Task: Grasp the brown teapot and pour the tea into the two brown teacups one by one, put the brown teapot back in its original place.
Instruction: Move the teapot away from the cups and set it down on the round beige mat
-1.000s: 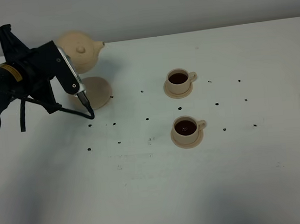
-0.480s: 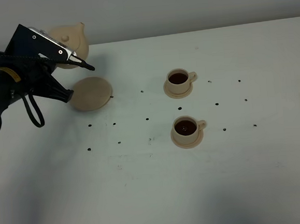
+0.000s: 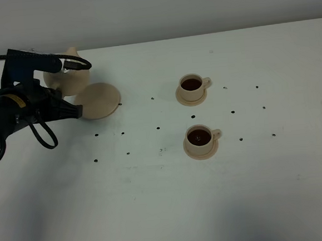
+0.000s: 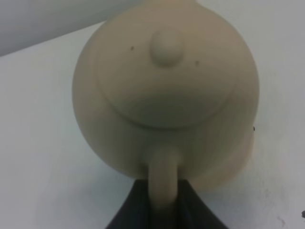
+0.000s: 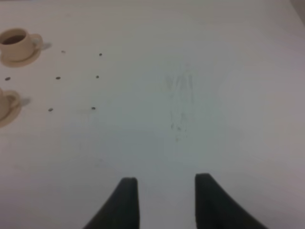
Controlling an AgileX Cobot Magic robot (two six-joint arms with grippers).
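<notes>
The brown teapot [image 3: 73, 77] hangs at the far left, just behind the far-left rim of the wide flat saucer [image 3: 101, 100], its original place. My left gripper [image 3: 56, 78] is shut on its loop handle. The left wrist view shows the lidded teapot [image 4: 164, 90] close up, with the handle pinched in the left gripper [image 4: 164, 205]. The two brown teacups, one farther [image 3: 192, 86] and one nearer [image 3: 199, 137], stand on small saucers and hold dark tea. My right gripper [image 5: 164, 200] is open over bare table and out of the exterior high view.
Small dark specks dot the white table [image 3: 167, 198] around the cups. A pale wall runs along the table's far edge. In the right wrist view the cups [image 5: 16, 42] sit off to one side, well away from the right gripper.
The left arm has lowered and turned its gripper, carrying the teapot from above the wide saucer down to its far-left side. The cups have not moved.
</notes>
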